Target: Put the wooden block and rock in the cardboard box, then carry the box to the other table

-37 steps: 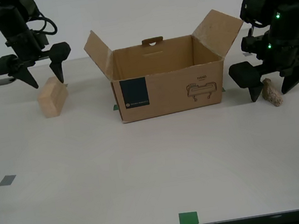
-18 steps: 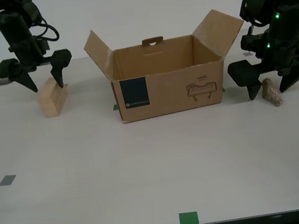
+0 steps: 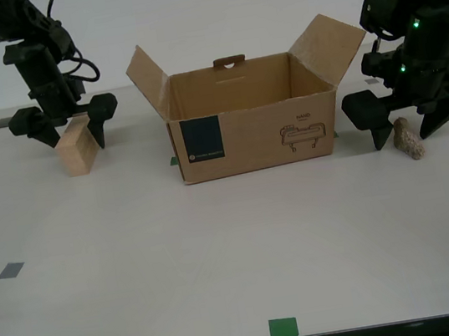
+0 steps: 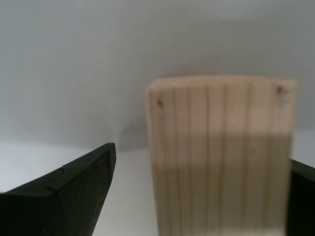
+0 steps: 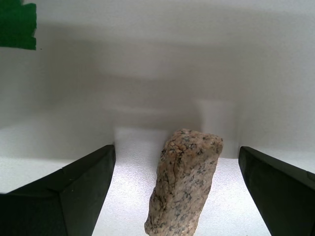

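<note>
Second wrist view: wooden block (image 4: 221,157) cut off, hiding one gripper finger

One cardboard box (image 3: 254,126) stands open on the table, with two side flaps raised. One wooden block (image 3: 77,147) lies toward the exterior view's left, and one rock (image 3: 409,138) toward its right. Two grippers are in view: my second gripper (image 3: 66,126) at the block and my first gripper (image 3: 404,125) at the rock. One green tape square (image 3: 283,328) shows at the near edge.
</note>
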Controlling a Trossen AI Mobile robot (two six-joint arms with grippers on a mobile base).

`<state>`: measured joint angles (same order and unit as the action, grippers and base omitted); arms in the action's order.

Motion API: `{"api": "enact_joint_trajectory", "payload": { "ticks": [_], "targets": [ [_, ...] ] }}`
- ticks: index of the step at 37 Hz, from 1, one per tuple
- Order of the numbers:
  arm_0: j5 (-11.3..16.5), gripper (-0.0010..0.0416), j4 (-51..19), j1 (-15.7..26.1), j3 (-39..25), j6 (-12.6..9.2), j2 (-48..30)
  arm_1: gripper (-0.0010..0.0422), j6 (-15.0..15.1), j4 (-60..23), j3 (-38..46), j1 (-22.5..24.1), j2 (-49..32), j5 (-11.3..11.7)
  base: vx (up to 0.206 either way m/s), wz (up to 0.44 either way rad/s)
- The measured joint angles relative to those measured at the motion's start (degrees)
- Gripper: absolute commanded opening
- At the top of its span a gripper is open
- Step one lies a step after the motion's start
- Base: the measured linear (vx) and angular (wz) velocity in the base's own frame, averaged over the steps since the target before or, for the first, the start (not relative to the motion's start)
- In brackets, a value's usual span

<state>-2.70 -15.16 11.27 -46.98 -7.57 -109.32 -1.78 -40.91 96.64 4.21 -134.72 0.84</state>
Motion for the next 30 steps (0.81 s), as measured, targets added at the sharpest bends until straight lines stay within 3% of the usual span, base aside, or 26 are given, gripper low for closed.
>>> {"api": "enact_joint_trajectory", "payload": {
  "ticks": [23,30],
  "targets": [
    [0.0,0.0278,0.3,0.0,0.0,0.1,0.0,0.0353,0.0,-1.2,0.0,0.0,0.0,0.1,0.0,0.0],
    [0.0,0.0236,0.3,0.1,0.0,0.1,0.0,0.0315,0.0,-1.3,0.0,0.0,0.0,0.1,0.0,0.0]
  ]
}}
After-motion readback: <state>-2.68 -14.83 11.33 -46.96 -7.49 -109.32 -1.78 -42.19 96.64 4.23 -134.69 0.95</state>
